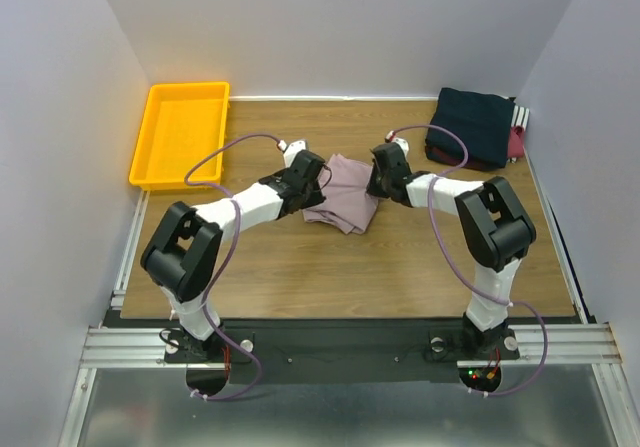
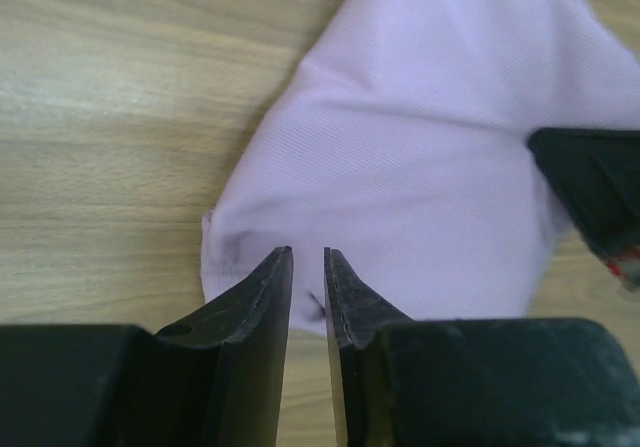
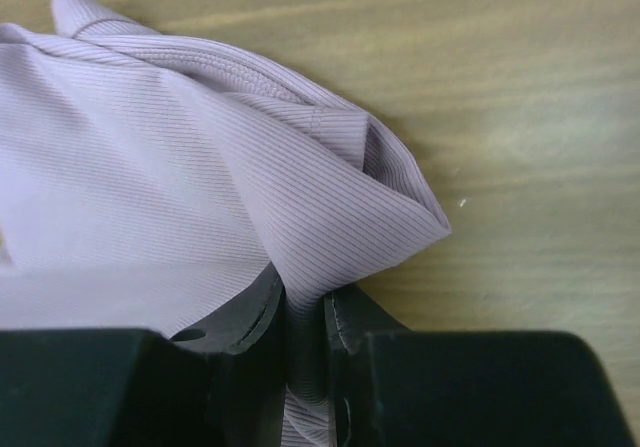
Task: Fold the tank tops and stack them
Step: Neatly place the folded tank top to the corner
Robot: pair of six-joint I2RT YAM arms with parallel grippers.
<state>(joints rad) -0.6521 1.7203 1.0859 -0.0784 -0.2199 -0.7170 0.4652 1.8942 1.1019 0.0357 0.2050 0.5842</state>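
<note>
1. While both arms reach in from 6 o'clock, the pink tank top [image 1: 345,202] lies rumpled and partly doubled over at the middle of the wooden surface [image 1: 350,277].
2. The left gripper [image 2: 307,252] sits at the top's 9 o'clock edge. Its jaws are drawn almost together over the hem. No cloth is caught in the narrow gap.
3. The right gripper [image 3: 305,302] sits at the 3 o'clock edge. Its jaws are clenched on a folded corner, and ribbed fabric runs down between them.
4. Handling judgement: the cloth is light, thin, limp knit. It will sag and crease rather than hold a line, and it should slide easily on wood. It is best taken at hems or strap seams, with two corners held level so the fold stays square.
5. Far, at 1 o'clock: a folded navy tank top [image 1: 472,125] lies on top of a maroon tank top [image 1: 516,142]. This is probably the stack the pink one should join.
6. Far, at 11 o'clock: a yellow tray [image 1: 150,167], well apart from the cloth.
</note>
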